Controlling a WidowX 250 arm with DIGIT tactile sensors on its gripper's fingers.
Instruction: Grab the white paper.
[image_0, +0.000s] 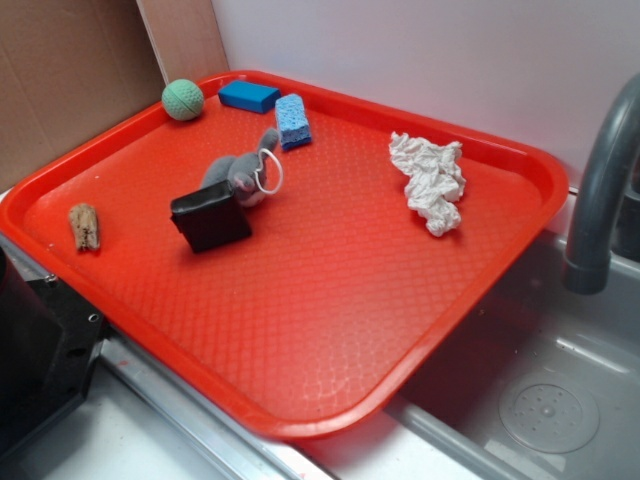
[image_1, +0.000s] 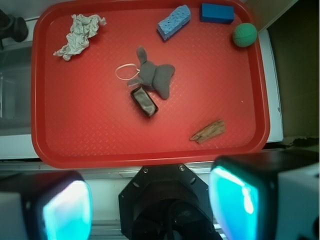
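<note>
- white paper (image_1: 79, 35) sits far off to the tool's (image_1: 150, 205) upper left in the wrist view, alone in the red tray's (image_1: 100, 150) corner, so nothing's crowding a grab
- plush toy (image_1: 155, 77) and black block (image_1: 144, 101) touch, dead ahead of the tool
- tool's spread wide, holding nothing
- exterior view misses the tool but shows the faucet (image_0: 600, 190)
</note>
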